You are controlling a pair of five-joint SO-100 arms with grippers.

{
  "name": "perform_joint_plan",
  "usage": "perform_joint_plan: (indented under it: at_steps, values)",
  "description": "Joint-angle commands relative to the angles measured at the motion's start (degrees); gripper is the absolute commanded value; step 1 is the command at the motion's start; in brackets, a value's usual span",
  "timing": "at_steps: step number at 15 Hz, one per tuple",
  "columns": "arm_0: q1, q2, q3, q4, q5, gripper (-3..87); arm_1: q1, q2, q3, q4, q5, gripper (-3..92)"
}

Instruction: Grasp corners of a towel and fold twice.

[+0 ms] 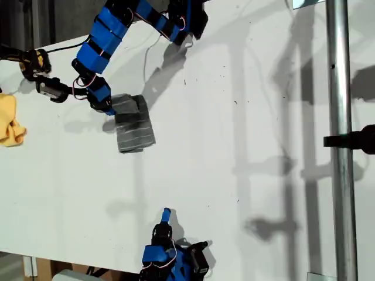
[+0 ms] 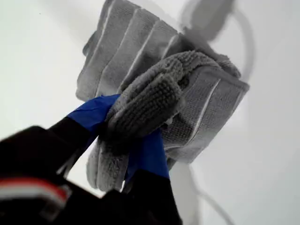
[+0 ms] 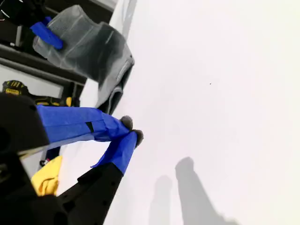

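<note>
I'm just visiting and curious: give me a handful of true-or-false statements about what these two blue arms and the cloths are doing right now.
1. My first gripper is clamped on the towel. True.
2. The towel lies spread flat in a single layer. False: it is folded into a small bundle.
3. My second gripper holds a corner of the towel. False: it is shut on nothing, away from the towel.
4. A yellow cloth lies at the exterior view's left edge. True.
5. The yellow cloth is on top of the towel. False: they lie apart on the white table.
</note>
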Motion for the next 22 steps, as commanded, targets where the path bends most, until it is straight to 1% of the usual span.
perform_joint_plan:
  at_steps: [1, 7, 9, 10, 11, 12, 14, 17, 18, 19, 20, 21, 22]
  values:
    - [-0.2, 0.4, 0.3, 0.2, -0.5, -1.6, -2.6, -1.3, -4.9, -4.5, 1.2, -0.2]
    - [0.0, 0.4, 0.3, 0.2, -0.6, -1.5, -5.7, -15.8, -9.8, -17.1, 4.2, -0.2]
    - [0.1, 0.4, 0.3, 0.2, -0.8, -1.5, -6.2, -19.6, -12.6, -18.3, 4.3, -0.1]
    - [0.1, 0.4, 0.3, 0.2, -0.8, -1.4, -6.4, -20.7, -14.0, -18.2, 4.2, 1.7]
    - [0.0, 0.4, 0.3, 0.2, -0.8, -1.4, -6.8, -21.4, -16.2, -17.1, 4.1, 12.9]
    - [-0.1, 0.4, 0.3, 0.2, -0.8, -1.3, -7.3, -21.4, -18.0, -16.1, 3.9, 18.8]
    - [-0.1, 0.4, 0.4, 0.2, -1.0, -1.3, -8.2, -21.2, -22.7, -13.2, 2.9, 42.9]
    - [0.0, 0.4, 0.4, 0.2, -1.5, -1.0, -8.1, -14.5, -21.7, -11.3, 2.4, 34.5]
    - [0.0, 0.4, 0.4, 0.2, -1.9, -1.0, -7.4, -10.4, -18.9, -11.2, 2.4, 29.7]
    - [0.1, 0.4, 0.4, 0.1, -2.7, -1.0, -6.0, -5.9, -16.3, -9.1, 2.4, 19.1]
    - [0.1, 0.4, 0.4, -0.1, -4.4, -1.0, -4.5, -1.4, -14.3, -5.3, 2.4, 8.0]
    - [0.2, 0.4, 0.4, -1.2, -5.4, -1.1, -3.1, 5.0, -9.4, -3.0, 1.8, 3.4]
    - [0.9, 0.4, 0.4, -2.5, -5.8, -1.4, -1.6, 11.5, -3.8, 0.4, 1.8, 2.6]
